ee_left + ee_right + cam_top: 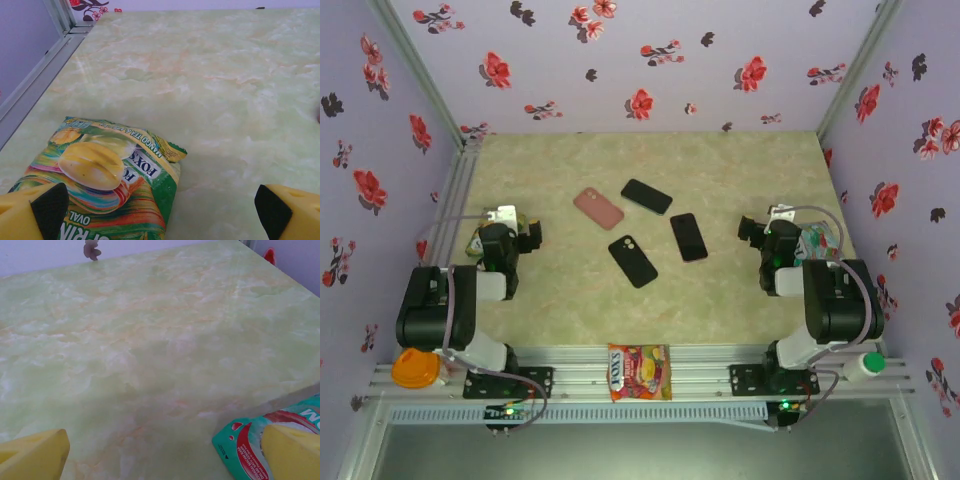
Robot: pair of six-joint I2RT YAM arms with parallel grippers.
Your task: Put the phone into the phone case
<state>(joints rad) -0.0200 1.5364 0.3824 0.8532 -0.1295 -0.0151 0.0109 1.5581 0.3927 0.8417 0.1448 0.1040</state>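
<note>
Floral-papered walls are boxing in a pale green marbled table (740,170), and both arms are sitting back near their own side edges, with nothing of the task done yet. Mid-table, four flat phone-shaped pieces are lying apart from one another: a pink case (598,208), a black slab (647,196) near it to the right, a second black slab (688,237), and a nearer black piece with a camera corner (633,260). From here I'm not able to tell which black one is the phone and which are cases. The left gripper (160,210) is hanging with fingers spread wide over a green candy bag (110,175), gripping nothing. The right gripper (165,455) is spread too, empty, with a teal-and-red packet (240,450) under one finger. Another sweets bag (639,372) is resting on the front rail. By my read the first reach is the step in hand. One arm is needing to travel inward to the phone and the other to steady a case, before lining up the edges and pressing in.
</note>
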